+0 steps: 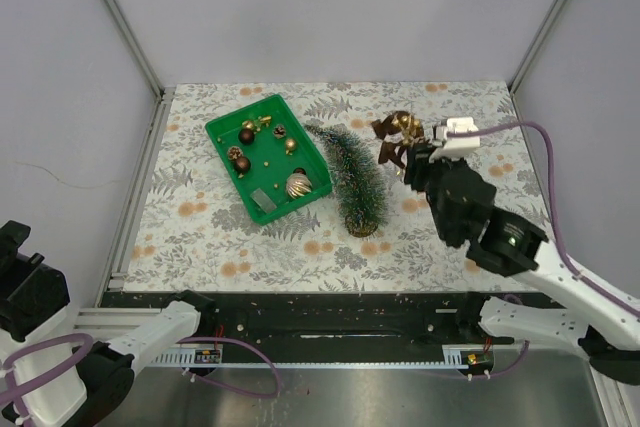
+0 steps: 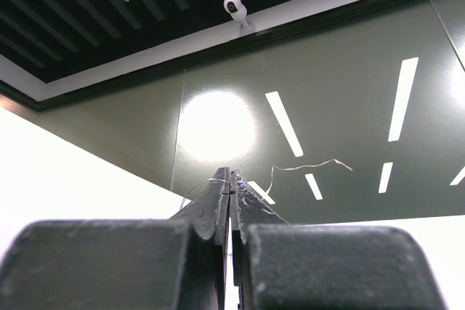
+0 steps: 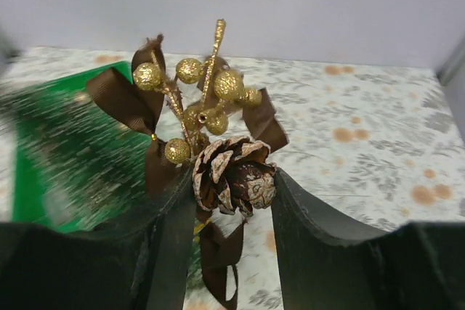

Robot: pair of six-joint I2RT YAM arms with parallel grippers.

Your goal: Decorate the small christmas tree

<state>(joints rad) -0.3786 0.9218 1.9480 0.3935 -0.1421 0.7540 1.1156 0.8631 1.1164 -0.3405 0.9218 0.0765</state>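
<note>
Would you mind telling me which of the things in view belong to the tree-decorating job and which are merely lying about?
Belong to the job:
- small christmas tree
- pinecone decoration with brown ribbon, clamped in the right gripper
- green tray of baubles

Just lying about:
- floral table cover
- left gripper, shut on a thin wire, pointing upward

Your left arm (image 1: 150, 335) sits folded at the near edge, left gripper (image 2: 229, 179) aimed upward with fingers together, while your right arm (image 1: 500, 234) reaches forward, right gripper (image 1: 412, 159) pinching a pinecone ornament (image 3: 234, 179)
</note>
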